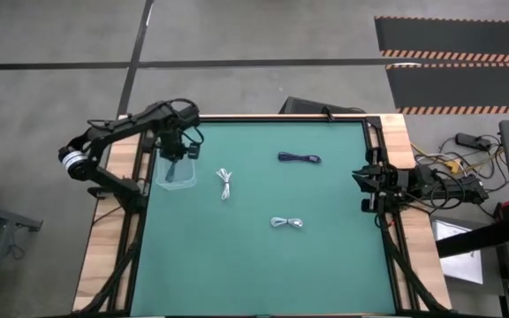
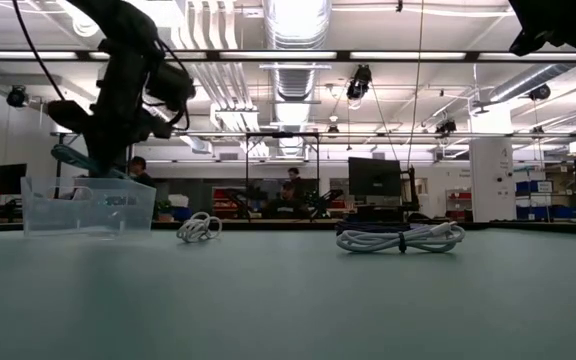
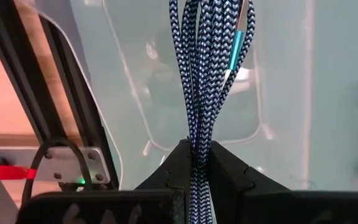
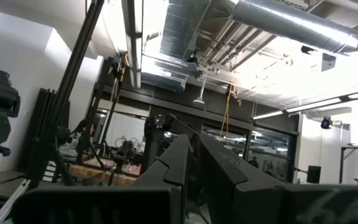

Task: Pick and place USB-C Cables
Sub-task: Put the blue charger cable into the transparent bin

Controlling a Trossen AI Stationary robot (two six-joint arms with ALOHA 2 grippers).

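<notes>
My left gripper (image 3: 196, 149) is above the clear plastic container (image 1: 177, 177) at the table's far left and is shut on a blue-and-white braided cable with a teal plug (image 3: 236, 46). A white cable bundle (image 1: 225, 183) lies on the green mat right of the container. A dark cable bundle (image 1: 299, 158) lies near the far edge. A pale silvery cable bundle (image 1: 286, 223) lies mid-table. My right gripper (image 1: 365, 187) waits at the table's right edge, pointing up into the room, with its fingers together (image 4: 191, 146). My left gripper pinches the folded bundle of several braided strands (image 3: 197, 134) between its two fingers. The fingers point down from above and lie along the strands. The cable reaches out past the fingertips over the clear container's floor (image 3: 166, 93), clear of the table.
The container (image 2: 88, 207) has low clear walls and stands by the black frame rail at the table's left edge (image 3: 61, 124). The green mat (image 1: 325, 265) is bare toward the near edge. People and monitors show in the room beyond the table.
</notes>
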